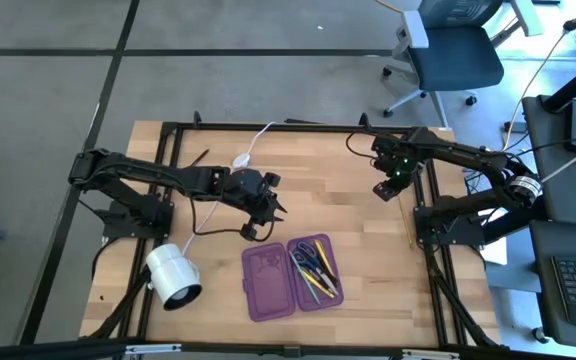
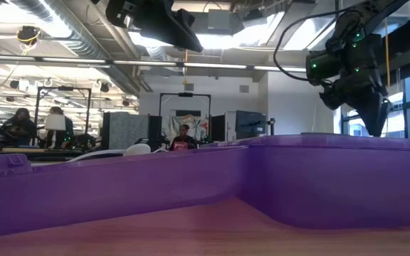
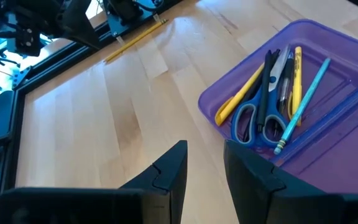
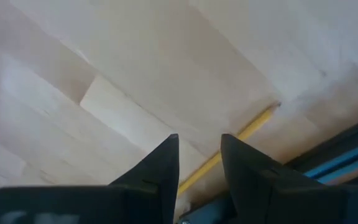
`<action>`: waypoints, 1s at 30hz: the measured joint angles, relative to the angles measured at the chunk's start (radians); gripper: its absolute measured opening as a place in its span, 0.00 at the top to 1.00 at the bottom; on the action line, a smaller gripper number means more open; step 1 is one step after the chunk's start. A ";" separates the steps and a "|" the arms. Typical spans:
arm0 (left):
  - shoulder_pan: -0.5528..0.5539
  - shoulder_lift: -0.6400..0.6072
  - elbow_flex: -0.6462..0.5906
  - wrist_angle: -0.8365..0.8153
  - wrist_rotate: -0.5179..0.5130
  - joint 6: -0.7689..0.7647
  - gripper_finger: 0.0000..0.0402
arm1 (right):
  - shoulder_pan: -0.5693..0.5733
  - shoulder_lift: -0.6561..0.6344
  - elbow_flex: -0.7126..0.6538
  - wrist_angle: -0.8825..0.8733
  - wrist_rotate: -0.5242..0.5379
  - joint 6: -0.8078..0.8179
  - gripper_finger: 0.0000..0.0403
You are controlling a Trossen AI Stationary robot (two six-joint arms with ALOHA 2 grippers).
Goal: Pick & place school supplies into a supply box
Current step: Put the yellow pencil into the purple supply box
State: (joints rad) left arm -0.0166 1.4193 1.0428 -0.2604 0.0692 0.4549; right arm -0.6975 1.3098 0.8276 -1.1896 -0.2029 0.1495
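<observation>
The open purple supply box [image 1: 267,284] lies near the table's front edge. Its right half [image 3: 347,74] holds blue-handled scissors [image 3: 253,122], yellow and dark pens and a teal pencil [image 3: 303,93]. My left gripper [image 1: 265,207] [image 3: 204,167] hovers open above the table, just behind the box, with nothing between its fingers. A loose yellow pencil [image 4: 253,130] [image 1: 406,216] lies flat on the wood by the table's right rail. My right gripper [image 1: 383,189] [image 4: 199,158] hangs open above that pencil, pointing down and clear of it.
A white cylindrical lamp [image 1: 173,276] lies at the front left, its white cable [image 1: 253,150] running to the far edge. Black frame rails [image 1: 430,230] border the table. Bare wood lies between the two grippers. In the low view the box wall [image 2: 191,186] fills the foreground.
</observation>
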 joint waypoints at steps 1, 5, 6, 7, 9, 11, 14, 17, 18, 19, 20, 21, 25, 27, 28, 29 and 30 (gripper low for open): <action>0.000 0.000 0.000 0.001 0.000 0.000 0.76 | 0.000 0.000 0.000 0.012 0.005 -0.001 0.69; 0.000 0.000 0.000 0.003 -0.001 0.000 0.76 | 0.000 0.000 0.000 0.007 0.070 -0.022 0.69; 0.000 0.000 0.000 0.003 0.000 -0.001 0.76 | 0.000 0.000 -0.005 0.007 0.089 -0.023 0.69; 0.000 0.000 0.000 0.003 -0.001 -0.006 0.76 | 0.000 -0.001 -0.012 0.008 0.098 -0.018 0.69; 0.000 0.000 0.000 0.002 -0.001 -0.018 0.76 | 0.000 0.000 -0.026 0.008 0.098 -0.005 0.69; 0.000 0.000 0.000 0.002 -0.001 -0.022 0.76 | 0.000 0.000 -0.044 0.007 0.098 -0.029 0.69; 0.000 0.000 0.000 0.003 -0.002 -0.023 0.76 | 0.000 0.000 -0.075 0.018 0.108 -0.054 0.69; 0.003 0.000 0.000 0.003 -0.002 -0.023 0.76 | 0.000 0.000 -0.096 0.036 0.115 -0.055 0.69; 0.005 0.000 0.000 0.003 -0.002 -0.023 0.76 | 0.000 0.000 -0.097 0.035 0.115 -0.054 0.69; 0.008 0.000 0.000 0.003 -0.002 -0.023 0.76 | 0.000 0.000 -0.097 0.036 0.115 -0.054 0.69; 0.012 0.000 0.000 0.003 -0.002 -0.023 0.76 | 0.000 0.000 -0.096 0.037 0.115 -0.054 0.69; 0.015 0.000 0.000 0.003 -0.002 -0.023 0.76 | 0.000 0.000 -0.096 0.040 0.115 -0.054 0.69; 0.030 0.000 0.000 0.003 -0.002 -0.024 0.76 | 0.000 0.000 -0.096 0.046 0.124 -0.037 0.69; 0.037 0.000 0.000 0.003 -0.002 -0.026 0.76 | 0.000 0.000 -0.096 0.055 0.151 0.000 0.69; 0.040 0.000 0.000 0.003 -0.001 -0.027 0.76 | 0.000 0.000 -0.096 0.055 0.167 0.004 0.69; 0.043 0.000 0.000 0.003 -0.001 -0.027 0.76 | 0.000 0.000 -0.096 0.055 0.180 0.003 0.69; 0.046 0.000 0.000 0.003 0.000 -0.027 0.76 | 0.000 0.000 -0.096 0.055 0.183 0.001 0.69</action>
State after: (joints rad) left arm 0.0291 1.4193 1.0428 -0.2573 0.0696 0.4282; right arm -0.6975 1.3094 0.7319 -1.1343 -0.0194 0.1504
